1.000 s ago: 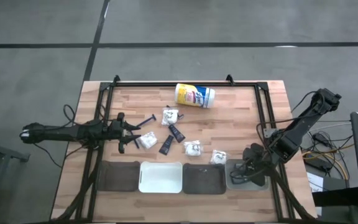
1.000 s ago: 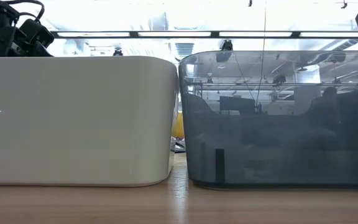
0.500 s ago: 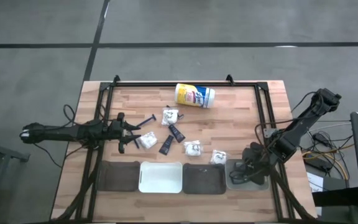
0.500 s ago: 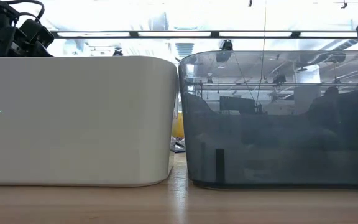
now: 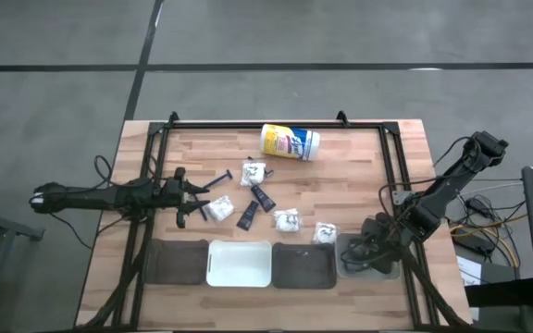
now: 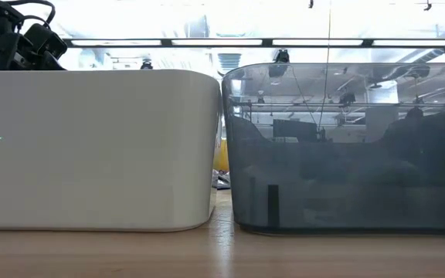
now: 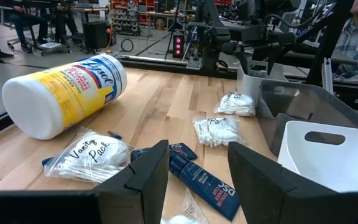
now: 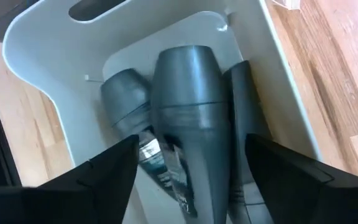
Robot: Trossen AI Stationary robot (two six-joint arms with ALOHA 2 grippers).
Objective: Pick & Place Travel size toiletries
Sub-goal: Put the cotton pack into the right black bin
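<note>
The toiletries lie mid-table in the high view: white crinkly packets point(image 5: 287, 220), two black tubes point(image 5: 263, 197) and a thin razor point(image 5: 218, 178). My left gripper point(image 5: 188, 199) is open and level just left of a packet point(image 5: 216, 210). Its wrist view shows a swab packet point(image 7: 92, 155) and a black tube point(image 7: 204, 186) just ahead of the fingers. My right gripper point(image 5: 368, 254) hangs open over the light grey bin point(image 5: 383, 271). In its wrist view, dark grey long capped bottles or tubes lie on the bin floor between the spread fingers, untouched.
A yellow-and-white canister point(image 5: 291, 141) lies on its side near the far edge. A row of bins lines the near edge: dark point(image 5: 178, 262), white point(image 5: 240, 264), dark point(image 5: 303, 265). In the low view the white bin point(image 6: 99, 147) and a dark bin point(image 6: 346, 147) block the table.
The right arm has sunk a little over the light grey bin; its dark part at the low view's upper right has dropped lower. The left arm and the toiletries on the table have kept still.
</note>
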